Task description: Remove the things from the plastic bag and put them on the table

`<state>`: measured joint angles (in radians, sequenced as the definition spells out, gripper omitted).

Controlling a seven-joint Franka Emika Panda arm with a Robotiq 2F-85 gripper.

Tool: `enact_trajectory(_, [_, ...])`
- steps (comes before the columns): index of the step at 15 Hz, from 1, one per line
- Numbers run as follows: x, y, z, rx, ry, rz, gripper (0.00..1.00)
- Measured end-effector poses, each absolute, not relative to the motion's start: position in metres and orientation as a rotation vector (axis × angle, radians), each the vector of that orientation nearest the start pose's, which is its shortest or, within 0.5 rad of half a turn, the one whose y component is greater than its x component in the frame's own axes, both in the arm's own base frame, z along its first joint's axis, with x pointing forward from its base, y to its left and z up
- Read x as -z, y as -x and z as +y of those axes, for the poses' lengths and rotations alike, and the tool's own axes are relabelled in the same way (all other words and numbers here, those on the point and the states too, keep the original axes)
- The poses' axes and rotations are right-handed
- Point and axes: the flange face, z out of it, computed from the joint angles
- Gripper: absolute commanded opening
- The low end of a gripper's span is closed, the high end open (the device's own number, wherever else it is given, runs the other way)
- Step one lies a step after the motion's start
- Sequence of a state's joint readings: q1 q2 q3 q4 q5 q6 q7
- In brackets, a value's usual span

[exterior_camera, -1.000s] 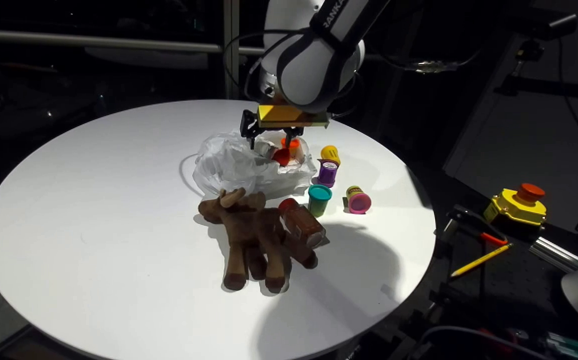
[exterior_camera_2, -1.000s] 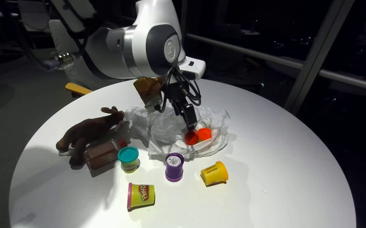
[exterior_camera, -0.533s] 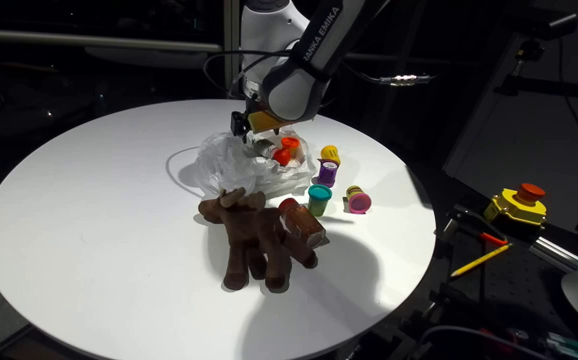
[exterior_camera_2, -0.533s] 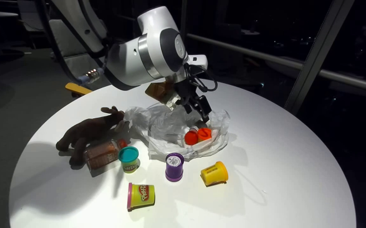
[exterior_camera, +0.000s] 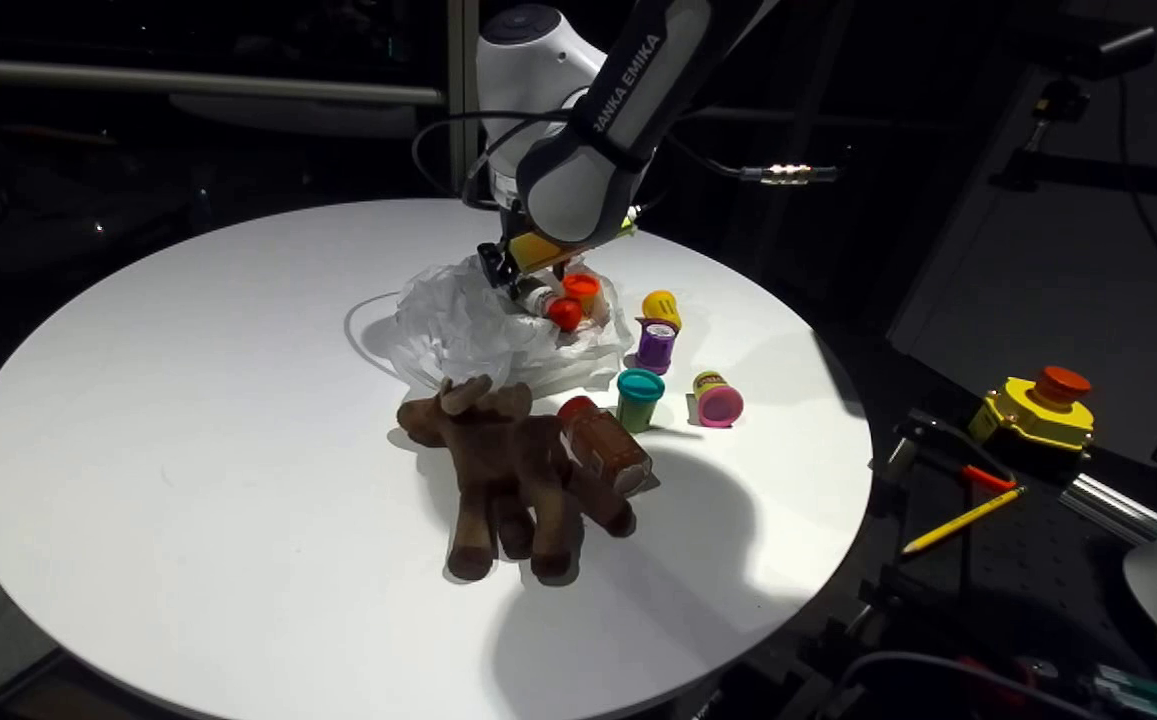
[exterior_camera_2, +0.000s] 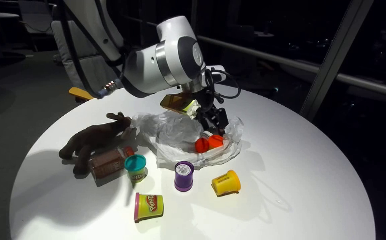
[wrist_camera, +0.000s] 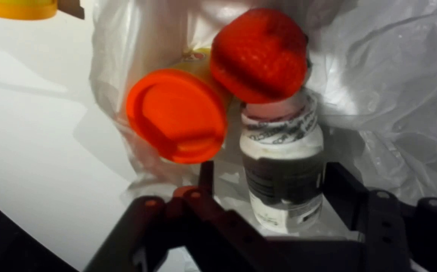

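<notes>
My gripper (wrist_camera: 268,167) is open over the plastic bag (exterior_camera: 453,325), its fingers either side of a white bottle (wrist_camera: 282,177) with a dark band. The right finger (wrist_camera: 341,189) is close against the bottle; a gap shows at the left one. Beside the bottle, still in the bag, are an orange-lidded tub (wrist_camera: 178,117) and a rounded red thing (wrist_camera: 260,56) at its neck. On the white table (exterior_camera: 188,520) lie the plush reindeer (exterior_camera: 498,455), a brown bottle (exterior_camera: 606,450), and tubs in teal (exterior_camera_2: 135,163), purple (exterior_camera_2: 183,178), yellow (exterior_camera_2: 224,183) and yellow with a pink lid (exterior_camera_2: 151,206).
The bag's crumpled wall (exterior_camera_2: 193,160) rises around the things inside. A thin cable-like shadow falls on the table beside the bag. Off the table, an exterior view shows a dark bench with a yellow box (exterior_camera: 1033,415) carrying a red button, and a yellow pencil (exterior_camera: 963,520).
The arm has swung across the bag and turned, then come down, bringing the fingers around the white bottle. The tubs, brown bottle and reindeer have stayed where they were.
</notes>
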<state>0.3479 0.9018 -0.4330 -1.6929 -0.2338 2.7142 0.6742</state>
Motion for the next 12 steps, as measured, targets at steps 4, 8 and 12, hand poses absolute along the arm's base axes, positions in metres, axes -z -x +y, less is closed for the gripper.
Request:
enact_trajectory(4, [-0.121, -0.686, -0.024, 0.383, 3.405, 0.594, 0.27])
enact_trajectory(8, [-0.126, -0.695, -0.030, 0.306, 3.367, 0.578, 0.27])
enact_trajectory(12, [-0.139, -0.700, -0.023, 0.297, 3.301, 0.613, 0.27])
